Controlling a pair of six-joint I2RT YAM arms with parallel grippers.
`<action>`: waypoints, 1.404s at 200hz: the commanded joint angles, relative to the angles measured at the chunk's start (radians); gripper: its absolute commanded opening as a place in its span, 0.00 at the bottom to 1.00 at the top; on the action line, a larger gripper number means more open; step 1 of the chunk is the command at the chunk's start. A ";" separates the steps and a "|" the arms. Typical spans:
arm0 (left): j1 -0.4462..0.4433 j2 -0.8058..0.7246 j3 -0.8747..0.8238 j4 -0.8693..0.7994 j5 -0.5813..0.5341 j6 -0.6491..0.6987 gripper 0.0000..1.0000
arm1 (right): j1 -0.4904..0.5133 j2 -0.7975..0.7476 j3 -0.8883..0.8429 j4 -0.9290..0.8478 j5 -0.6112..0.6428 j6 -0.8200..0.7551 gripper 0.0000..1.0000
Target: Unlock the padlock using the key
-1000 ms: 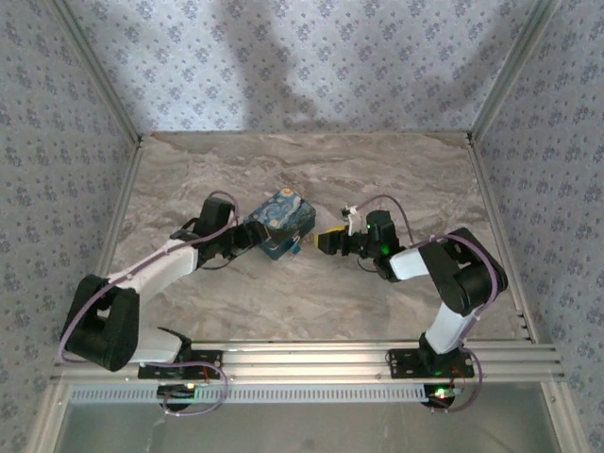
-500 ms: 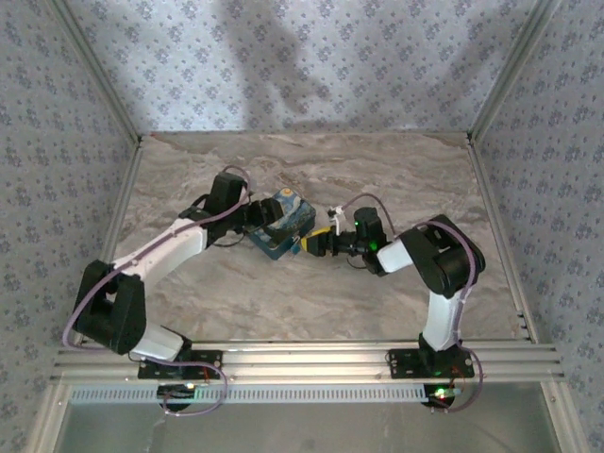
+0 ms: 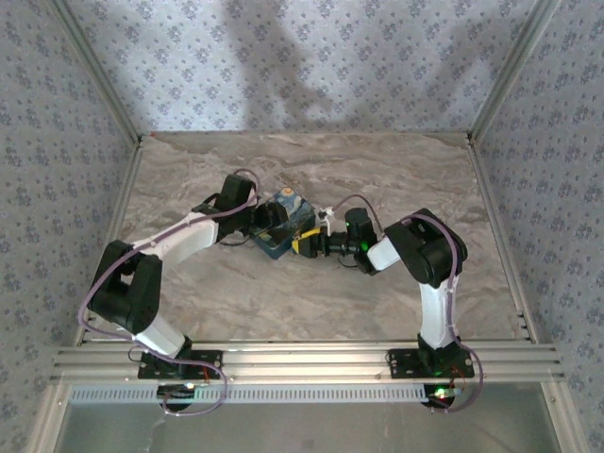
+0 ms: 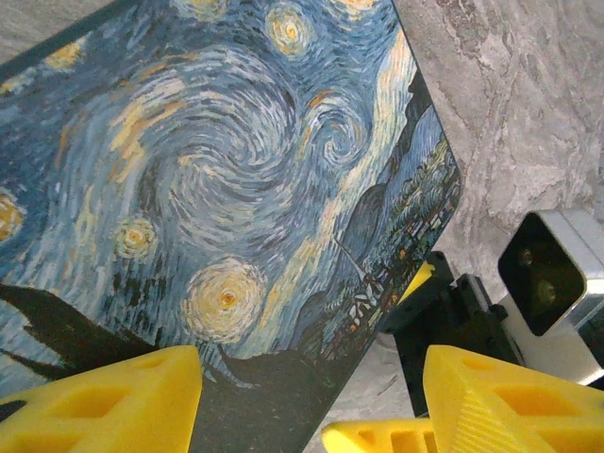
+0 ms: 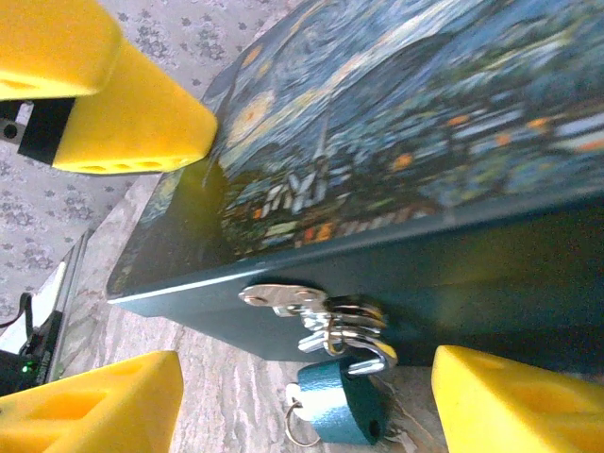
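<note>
The left gripper (image 4: 307,401) is hovering over the blue-and-yellow swirl-print box (image 4: 217,189), its yellow fingers (image 4: 104,401) sitting wide apart above the lid; past the box's corner the right gripper (image 4: 429,293) is showing over the marble table (image 4: 510,113), a white-cased camera (image 4: 552,274) sitting beside it

1 swirl-print box (image 3: 281,225), 1 blue padlock (image 5: 337,404) below box's 1 hasp (image 5: 283,297), 2 arms (left arm (image 3: 179,238), right arm (image 3: 427,257)), 1 tabletop (image 3: 311,302)

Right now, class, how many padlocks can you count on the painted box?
1. The padlock hangs from the metal hasp on the dark side wall of the box; its far walls are hidden.
</note>
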 commanded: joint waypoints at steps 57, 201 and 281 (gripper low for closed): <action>-0.004 0.057 0.022 0.016 0.008 -0.002 0.63 | 0.013 0.040 0.023 0.071 -0.056 0.051 0.70; -0.004 0.061 0.021 0.013 -0.002 -0.004 0.63 | -0.013 0.042 -0.020 0.118 -0.075 0.067 0.43; -0.004 0.066 0.022 0.013 -0.004 -0.007 0.63 | -0.019 0.041 -0.028 0.083 -0.070 0.044 0.30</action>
